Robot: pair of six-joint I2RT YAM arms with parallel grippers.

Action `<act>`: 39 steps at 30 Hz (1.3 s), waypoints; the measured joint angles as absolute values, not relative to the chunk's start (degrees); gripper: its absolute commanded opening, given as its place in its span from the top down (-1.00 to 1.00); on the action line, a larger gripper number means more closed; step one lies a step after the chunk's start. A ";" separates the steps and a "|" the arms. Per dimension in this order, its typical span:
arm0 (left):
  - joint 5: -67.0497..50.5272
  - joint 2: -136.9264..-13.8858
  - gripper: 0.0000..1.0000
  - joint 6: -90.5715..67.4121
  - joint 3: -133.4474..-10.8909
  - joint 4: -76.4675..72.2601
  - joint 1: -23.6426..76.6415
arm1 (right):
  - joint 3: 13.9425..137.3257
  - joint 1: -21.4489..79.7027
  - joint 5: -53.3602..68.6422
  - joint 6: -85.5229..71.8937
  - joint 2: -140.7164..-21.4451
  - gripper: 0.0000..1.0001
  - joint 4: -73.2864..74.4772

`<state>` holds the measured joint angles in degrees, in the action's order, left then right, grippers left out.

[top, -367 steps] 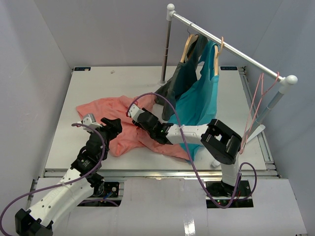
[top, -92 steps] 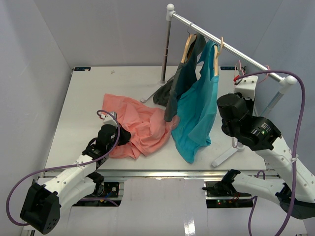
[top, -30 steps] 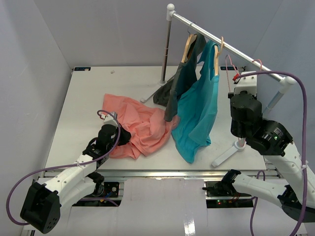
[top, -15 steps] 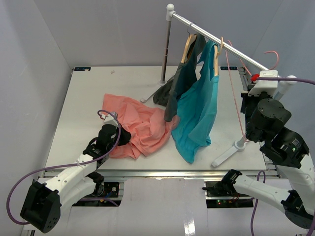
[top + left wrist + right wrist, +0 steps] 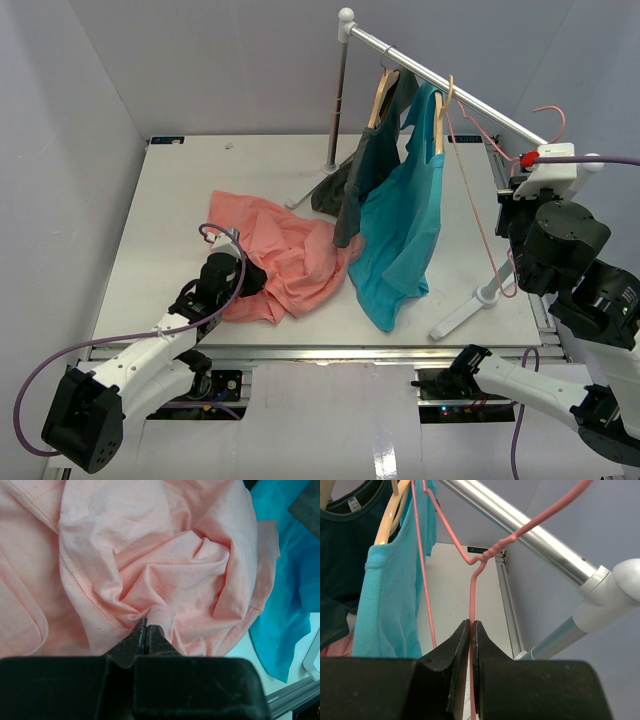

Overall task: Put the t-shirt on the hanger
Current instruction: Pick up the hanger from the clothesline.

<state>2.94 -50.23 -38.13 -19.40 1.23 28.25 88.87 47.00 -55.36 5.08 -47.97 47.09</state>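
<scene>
Pinching the hanger [image 5: 472, 590] by its thin pink rod just below the twisted neck, my right claw [image 5: 471, 624] is closed tight, so the frame dangles beside the rail [image 5: 530, 530]. My left claw [image 5: 146, 624] is closed on a fold of the t-shirt [image 5: 150, 555], which lies crumpled on the table [image 5: 180, 180]. I judge this grip keeps it anchored for threading.
</scene>
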 measured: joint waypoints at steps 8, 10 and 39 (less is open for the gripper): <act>2.94 -50.92 1.00 -38.12 -19.42 0.68 28.25 | 93.12 47.00 -50.43 -0.75 -46.90 0.84 55.92; 2.94 -50.92 1.00 -38.12 -19.41 0.51 28.25 | 93.80 47.00 -49.79 -2.03 -46.03 0.84 57.74; 2.66 -49.41 1.00 -38.51 -19.40 -0.60 28.25 | 102.60 46.53 -35.04 -6.28 -43.50 0.84 64.59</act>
<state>2.66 -49.41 -38.51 -19.40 -0.60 28.25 102.60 46.53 -35.04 -6.28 -43.50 64.59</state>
